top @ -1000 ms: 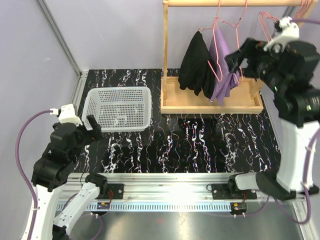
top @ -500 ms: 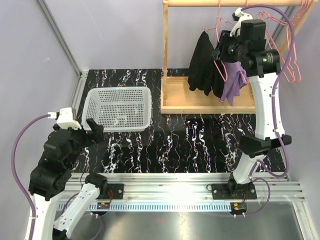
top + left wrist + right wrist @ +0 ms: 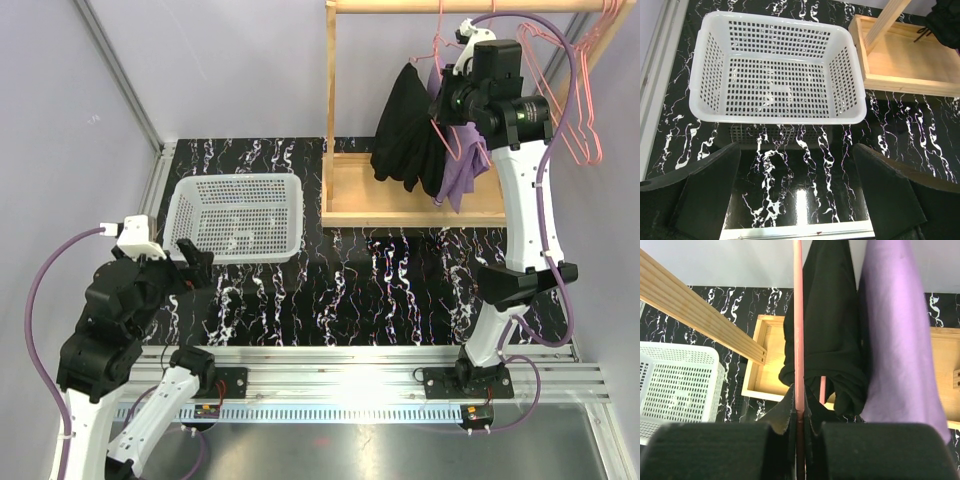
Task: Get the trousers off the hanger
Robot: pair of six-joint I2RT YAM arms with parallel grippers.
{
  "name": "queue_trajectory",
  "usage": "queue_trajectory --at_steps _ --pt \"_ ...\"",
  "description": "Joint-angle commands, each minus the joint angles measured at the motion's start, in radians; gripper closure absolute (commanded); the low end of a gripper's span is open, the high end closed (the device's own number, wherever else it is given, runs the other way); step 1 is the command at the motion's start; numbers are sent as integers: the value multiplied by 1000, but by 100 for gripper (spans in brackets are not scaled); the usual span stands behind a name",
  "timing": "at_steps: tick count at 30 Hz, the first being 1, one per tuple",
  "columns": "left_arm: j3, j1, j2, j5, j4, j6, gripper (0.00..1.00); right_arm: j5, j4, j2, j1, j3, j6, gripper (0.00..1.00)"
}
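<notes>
1. Overhead view: the right gripper (image 3: 443, 100) is raised high inside a tall wooden clothes rack (image 3: 330, 120), with its jaws at a pink wire hanger (image 3: 437, 35). How tightly they close cannot be told from here. Plain black trousers (image 3: 403, 125) hang just beside the jaws on the side towards the rack's post. Light purple trousers (image 3: 463, 170) hang just below the jaws. The left gripper (image 3: 190, 262) is well above a black marbled table (image 3: 400, 290), and a white perforated plastic basket (image 3: 235, 215) lies just beyond its jaws.

2. Left wrist view: the left gripper (image 3: 796, 150) has its jaws spread wide and released, holding and touching nothing. The basket (image 3: 850, 75) lies straight ahead of them. The rack's wooden base (image 3: 905, 70) is ahead and to the right. A corner of the black trousers (image 3: 946, 20) shows at the far upper right, well apart from the jaws.

3. Right wrist view: the right gripper (image 3: 799, 422) has its jaws clenched to a narrow slit around the hanger (image 3: 798, 315), whose straight pink wire rises up from between them. The black trousers (image 3: 830, 330) hang just right of that wire, close above the jaws. The purple trousers (image 3: 900, 340) hang further right, touching the black pair. The basket (image 3: 675, 385) is below and to the left.
</notes>
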Motion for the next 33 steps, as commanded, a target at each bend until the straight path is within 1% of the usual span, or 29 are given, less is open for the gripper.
queue_trajectory --at_steps 1,4,10,16,20,24,30,33 --pt "4 -5 -19 54 50 17 1 7 89 -46 3 16 -12 100" --pt "5 -5 -23 71 53 19 1 -6 140 -71 3 1 2 100" --pt "13 -5 -27 85 50 21 1 -20 296 -134 3 -41 43 100" --pt "27 -3 -36 98 47 31 1 -30 369 -158 4 -31 86 100" --pt "28 -5 -38 99 45 36 1 -39 370 -158 4 -5 92 100" --pt "41 -5 -35 109 48 42 1 -87 373 -174 4 -8 99 100" --pt "96 -5 11 172 59 57 1 -157 370 -220 3 -28 134 100" --pt "132 -5 52 220 65 59 1 -196 379 -261 3 -74 152 100"
